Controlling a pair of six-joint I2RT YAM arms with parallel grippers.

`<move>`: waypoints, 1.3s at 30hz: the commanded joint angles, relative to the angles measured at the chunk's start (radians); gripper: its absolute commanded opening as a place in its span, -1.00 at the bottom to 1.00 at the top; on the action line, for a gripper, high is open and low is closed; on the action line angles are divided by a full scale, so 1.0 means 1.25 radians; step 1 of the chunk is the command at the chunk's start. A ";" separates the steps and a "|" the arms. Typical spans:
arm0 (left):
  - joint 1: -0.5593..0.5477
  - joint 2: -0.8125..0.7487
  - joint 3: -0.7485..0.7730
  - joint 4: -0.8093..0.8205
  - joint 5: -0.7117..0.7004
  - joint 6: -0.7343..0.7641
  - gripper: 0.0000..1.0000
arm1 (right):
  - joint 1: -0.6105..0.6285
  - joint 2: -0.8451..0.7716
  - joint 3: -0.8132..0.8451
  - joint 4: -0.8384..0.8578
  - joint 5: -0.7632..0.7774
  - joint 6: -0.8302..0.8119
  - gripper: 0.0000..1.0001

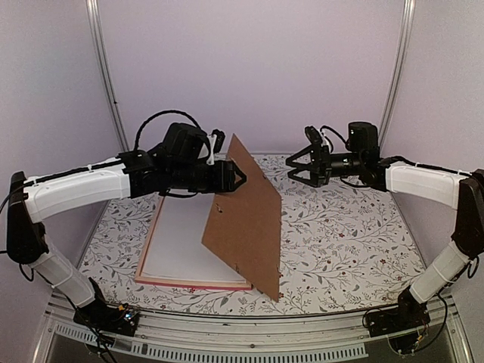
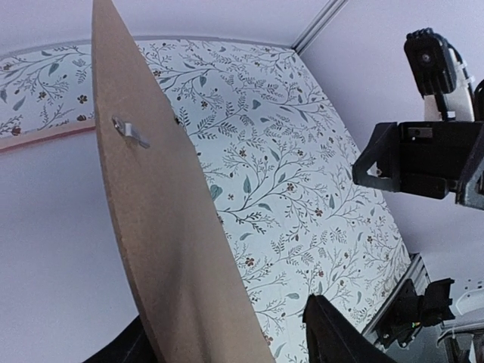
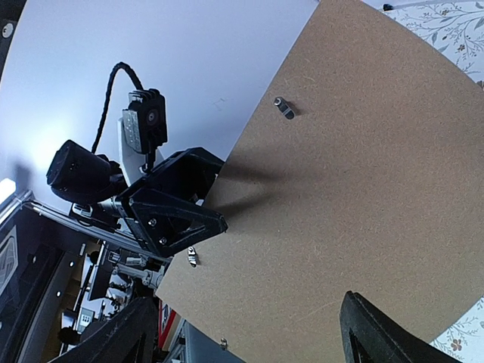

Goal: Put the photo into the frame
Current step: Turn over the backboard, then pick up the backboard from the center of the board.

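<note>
Left jaws are standing spread around the upper edge of the board (image 1: 246,219), one finger (image 2: 333,340) on each face. On the left wrist view a strip of table (image 1: 340,234) is showing between that finger and the brown face, so they are straddling the board and not pinching it. The board is tilting steeply away from these jaws. It is slanting down and toward the near side, with its low corner reaching the table well below them. A small metal clip (image 2: 130,132) is sitting on the face just ahead of the fingertips.

Below the left jaws and a little to their near side, the frame (image 1: 193,285) is lying flat on the table. Its pink rails are running around a white sheet (image 1: 185,242). The board's lower edge is crossing over the frame's right side, and I cannot tell whether the two are touching.

Right jaws are hanging wide apart in the air and gripping nothing. They are facing the left jaws from across the board and sitting well apart from it. On the right wrist view the brown face is filling the space ahead of the right fingers (image 3: 393,333), with the left jaws showing at its far edge.
</note>
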 commanded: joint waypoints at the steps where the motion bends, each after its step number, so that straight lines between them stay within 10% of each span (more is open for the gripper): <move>1: 0.019 -0.030 -0.024 -0.010 -0.017 0.011 0.21 | -0.010 0.007 -0.017 -0.002 -0.006 -0.019 0.74; 39: 0.095 -0.027 -0.133 0.095 0.113 -0.014 -0.83 | -0.032 0.037 -0.056 0.001 -0.001 -0.035 0.74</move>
